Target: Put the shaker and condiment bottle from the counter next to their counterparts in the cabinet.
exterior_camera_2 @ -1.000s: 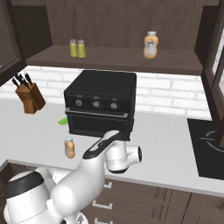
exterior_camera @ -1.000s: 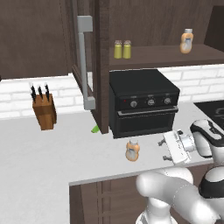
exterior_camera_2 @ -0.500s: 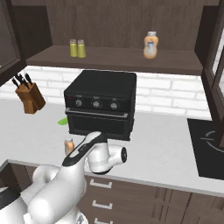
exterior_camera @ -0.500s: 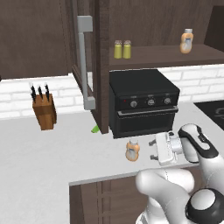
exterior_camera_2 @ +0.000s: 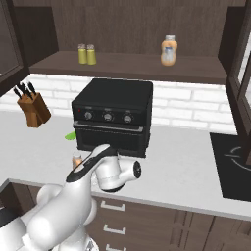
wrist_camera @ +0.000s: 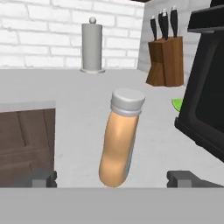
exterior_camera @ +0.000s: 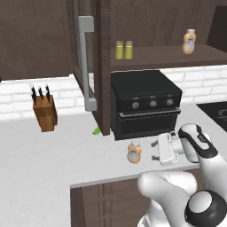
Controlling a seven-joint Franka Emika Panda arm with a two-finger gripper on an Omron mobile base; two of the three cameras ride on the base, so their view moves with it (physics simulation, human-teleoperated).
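A squat orange condiment bottle (exterior_camera: 134,152) with a light cap stands on the pale counter (exterior_camera: 53,155) in front of the black oven. My gripper (exterior_camera: 154,151) is open, level with the bottle and just right of it, fingers pointing at it. In the hand view the bottle (wrist_camera: 120,138) sits close ahead, centred between the wide-apart fingertips (wrist_camera: 43,178), untouched. On the cabinet shelf (exterior_camera: 164,56) two yellow-green shakers (exterior_camera: 124,49) stand side by side at the left, and a matching orange bottle (exterior_camera: 189,41) stands at the right. My arm half hides the counter bottle (exterior_camera_2: 77,159).
The black oven (exterior_camera: 146,104) stands right behind the bottle. The open cabinet door with its grey bar handle (exterior_camera: 86,62) hangs left of the oven. A knife block (exterior_camera: 44,111) and a green scrap (exterior_camera: 96,130) are further left, a paper towel holder (wrist_camera: 92,48) beyond, a stovetop (exterior_camera_2: 235,166) at the right.
My gripper has moved left along the counter's front, closer to the orange bottle. It stays open. The bottle and the shelf items have not moved.
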